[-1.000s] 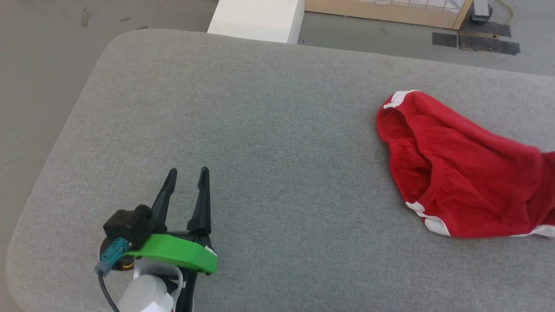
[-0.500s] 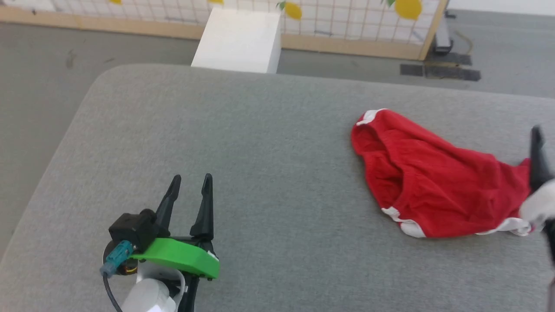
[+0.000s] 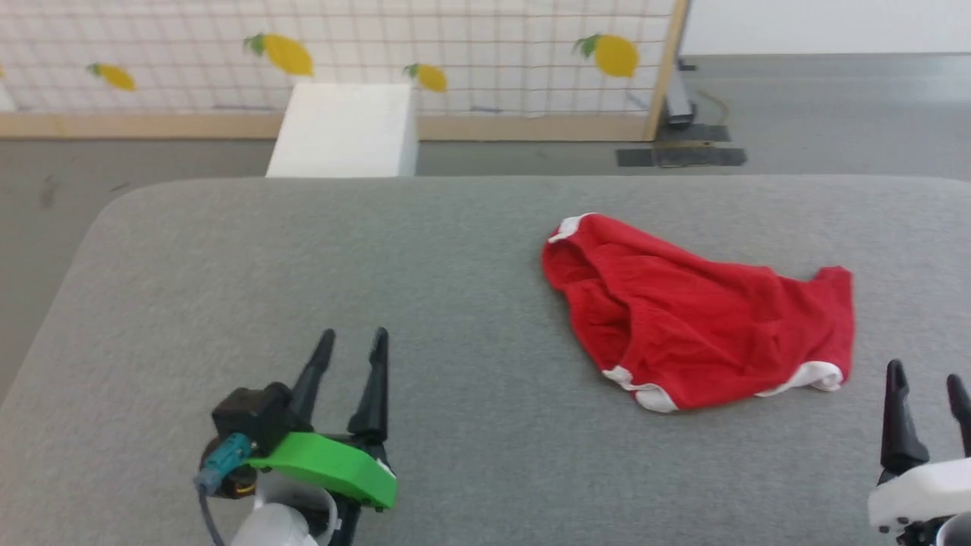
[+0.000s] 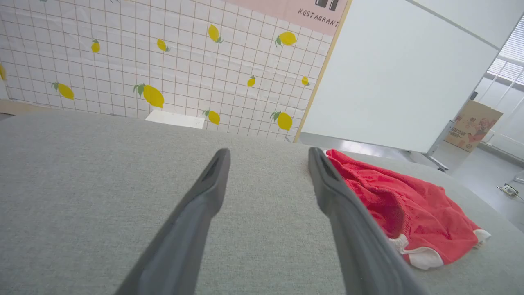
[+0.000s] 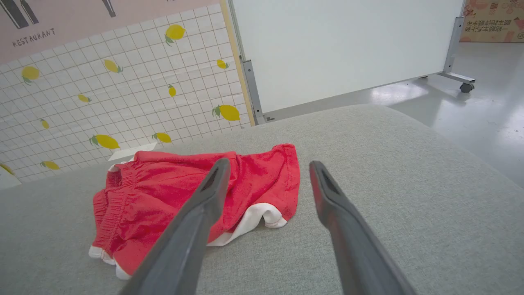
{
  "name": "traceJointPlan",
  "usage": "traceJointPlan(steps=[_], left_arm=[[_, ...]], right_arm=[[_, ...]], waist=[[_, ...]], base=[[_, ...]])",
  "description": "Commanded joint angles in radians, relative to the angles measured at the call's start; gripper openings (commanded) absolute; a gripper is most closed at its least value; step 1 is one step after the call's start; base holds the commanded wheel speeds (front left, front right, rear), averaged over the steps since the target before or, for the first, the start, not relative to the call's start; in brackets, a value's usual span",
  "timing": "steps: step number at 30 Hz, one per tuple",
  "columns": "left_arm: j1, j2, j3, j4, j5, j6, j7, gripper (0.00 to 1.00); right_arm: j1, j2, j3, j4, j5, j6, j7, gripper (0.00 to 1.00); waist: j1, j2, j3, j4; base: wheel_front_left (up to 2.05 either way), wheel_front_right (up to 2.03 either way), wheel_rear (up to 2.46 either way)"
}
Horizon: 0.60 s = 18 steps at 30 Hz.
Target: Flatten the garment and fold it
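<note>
Red thin-fabric shorts with white trim [image 3: 698,334] lie crumpled on the grey fabric-covered table [image 3: 455,250], just ahead of my right gripper [image 3: 927,373]. That one and my left gripper [image 3: 353,334] stand parted, holding nothing.

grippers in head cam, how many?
2. Left gripper at lower left over the grey table, open; right gripper at lower right, open, near the garment.

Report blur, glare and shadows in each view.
Head view: flat, even light, slightly soft throughout, the garment casting only a faint shadow. Left wrist view: left end effector out of focus close to the lens. Right wrist view: right end effector equally soft; bright glare on the floor.
</note>
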Motion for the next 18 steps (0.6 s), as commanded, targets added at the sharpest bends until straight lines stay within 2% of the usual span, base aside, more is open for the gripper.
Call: traceJointPlan(steps=[1, 4, 9, 18], left_arm=[[0.001, -0.012, -0.011, 0.009, -0.01, -0.012, 0.015, 1.0], [-0.05, -0.032, -0.049, 0.041, -0.031, -0.037, 0.072, 1.0], [-0.228, -0.062, -0.137, 0.131, -0.053, -0.074, 0.216, 1.0], [-0.532, -0.096, -0.342, 0.376, -0.118, -0.082, 0.705, 1.0]], right_arm=[[0.011, 0.001, 0.005, 0.003, 0.008, -0.001, -0.012, 1.0], [0.009, 0.001, 0.004, 0.009, 0.015, -0.001, -0.019, 1.0], [-0.019, 0.001, 0.009, 0.009, 0.013, -0.001, -0.021, 1.0], [-0.064, 0.001, 0.021, 0.026, 0.023, -0.001, -0.02, 1.0]], waist=[[0.0, 0.0, -0.024, -0.049], [0.0, 0.0, -0.019, -0.071], [0.0, 0.0, 0.016, -0.104], [0.0, 0.0, 0.127, -0.165]], base=[[0.0, 0.0, 0.0], [0.0, 0.0, 0.0], [0.0, 0.0, 0.0], [0.0, 0.0, 0.0]])
